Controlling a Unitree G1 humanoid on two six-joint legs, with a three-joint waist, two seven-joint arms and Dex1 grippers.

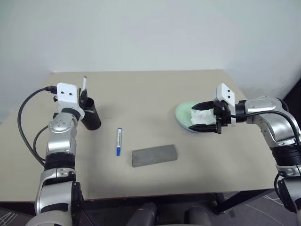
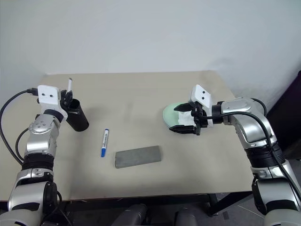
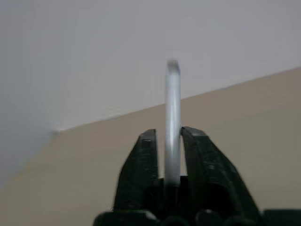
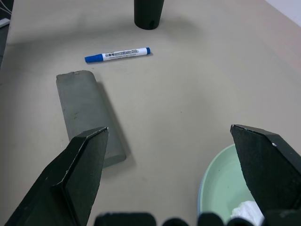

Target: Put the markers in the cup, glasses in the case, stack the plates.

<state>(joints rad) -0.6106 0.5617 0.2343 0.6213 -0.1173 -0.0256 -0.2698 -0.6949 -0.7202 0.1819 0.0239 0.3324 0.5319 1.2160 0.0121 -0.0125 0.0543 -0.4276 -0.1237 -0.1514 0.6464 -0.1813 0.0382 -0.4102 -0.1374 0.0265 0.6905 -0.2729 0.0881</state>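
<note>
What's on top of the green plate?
A crumpled white tissue lies on the mint green plate, between the right gripper's open fingers. A light blue rim shows beneath; much of the plate is bare.

The left arm reaches forward on the left, its left gripper (image 1: 83,96) pointing level and away, jaws slightly parted. The right arm bends inward from the right, its right gripper (image 1: 205,116) aimed leftward and tilted downward, jaws spread wide.
</note>
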